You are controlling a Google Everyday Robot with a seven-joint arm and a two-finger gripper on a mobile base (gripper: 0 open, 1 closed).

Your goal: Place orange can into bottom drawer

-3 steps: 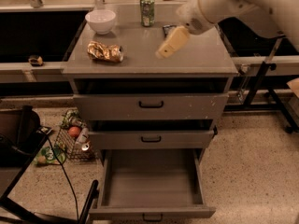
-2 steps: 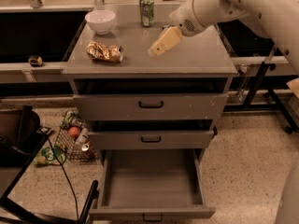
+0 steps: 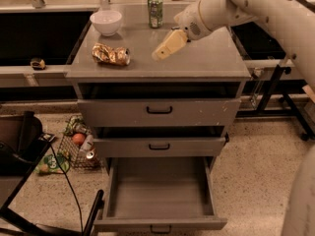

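Note:
The orange can (image 3: 110,54) lies on its side, dented and wrinkly, on the left part of the grey cabinet top (image 3: 206,63). My gripper (image 3: 160,54) hangs over the middle of the top, to the right of the can and apart from it, pointing down-left. It holds nothing. The bottom drawer (image 3: 160,191) is pulled out and its grey inside holds nothing. The two drawers above it are pushed in.
A white bowl (image 3: 106,21) and a tall green can (image 3: 155,11) stand at the back of the top. A wire basket (image 3: 78,149) with items sits on the floor left of the cabinet. A black chair (image 3: 19,146) and cable are at lower left.
My gripper has moved left across the cabinet top, closer to the orange can. The can and drawers have not moved.

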